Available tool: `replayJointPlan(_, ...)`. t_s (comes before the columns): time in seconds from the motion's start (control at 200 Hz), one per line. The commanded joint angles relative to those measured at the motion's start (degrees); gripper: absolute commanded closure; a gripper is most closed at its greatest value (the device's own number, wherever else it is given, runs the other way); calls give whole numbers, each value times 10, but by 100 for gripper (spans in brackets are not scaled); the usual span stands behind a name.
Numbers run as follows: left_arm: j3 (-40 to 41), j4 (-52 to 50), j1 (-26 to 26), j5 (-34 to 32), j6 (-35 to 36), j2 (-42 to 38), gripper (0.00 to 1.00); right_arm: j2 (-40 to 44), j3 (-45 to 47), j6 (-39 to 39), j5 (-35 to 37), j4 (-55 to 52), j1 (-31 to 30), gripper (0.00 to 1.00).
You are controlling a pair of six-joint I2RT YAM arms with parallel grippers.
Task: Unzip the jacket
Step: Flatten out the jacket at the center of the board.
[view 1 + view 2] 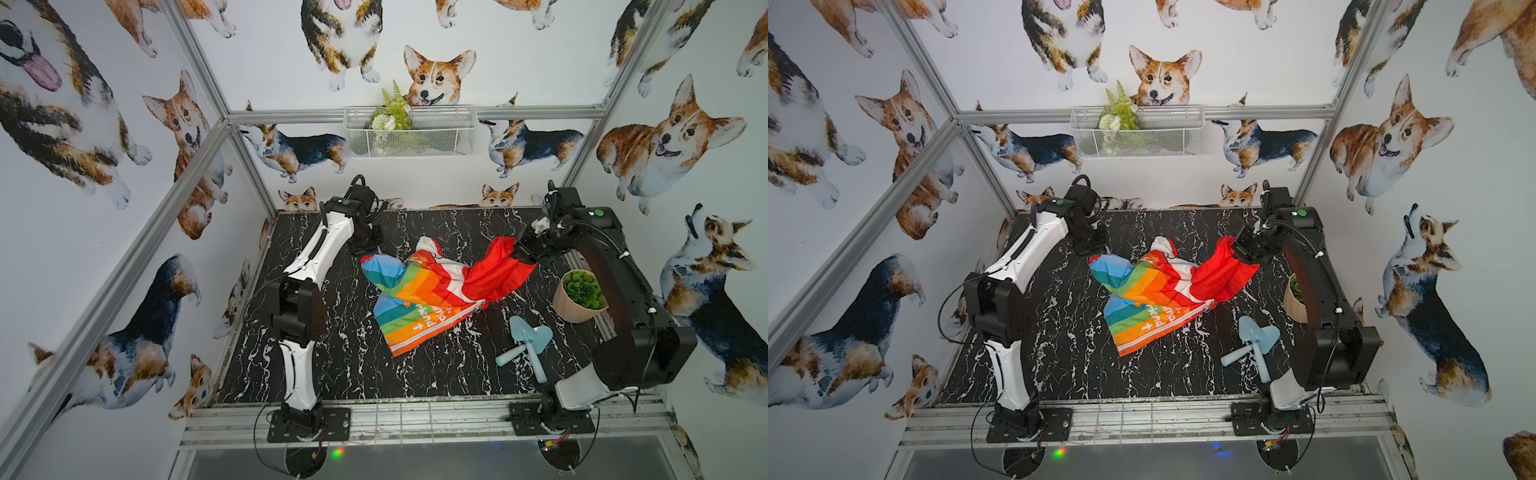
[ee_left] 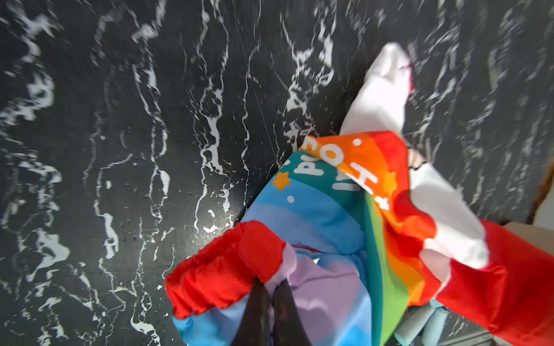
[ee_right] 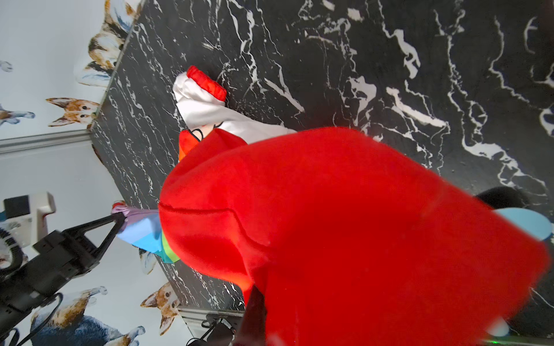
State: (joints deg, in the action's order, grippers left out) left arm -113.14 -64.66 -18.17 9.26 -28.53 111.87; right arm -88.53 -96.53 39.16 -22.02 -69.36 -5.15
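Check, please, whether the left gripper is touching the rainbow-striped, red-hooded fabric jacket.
Touching: the left wrist view shows the left gripper shut on the jacket's lilac sleeve.

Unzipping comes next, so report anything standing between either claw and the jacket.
Nothing visible does. The left claw is shut on the jacket at its rainbow sleeve; the right claw is shut on its red hood.
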Motion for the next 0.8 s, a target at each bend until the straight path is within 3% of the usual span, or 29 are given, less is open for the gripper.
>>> replayJointPlan(0.0, -15, -19, 18, -14, -31, -45, 100, -5, -32, 5, 9, 3, 0, 100)
replayJointPlan(0.195, -28, -4, 35, 32, -54, -109, 100, -7, -76, -2, -12, 42, 0, 100)
replayJointPlan(0.526, -82, -2, 39, 39, -115, -210, 100, 15, -223, -17, -80, 89, 0, 100)
replayJointPlan(0.791, -110, -6, 104, 85, -136, -303, 100, 74, -319, -27, -121, 55, 0, 100)
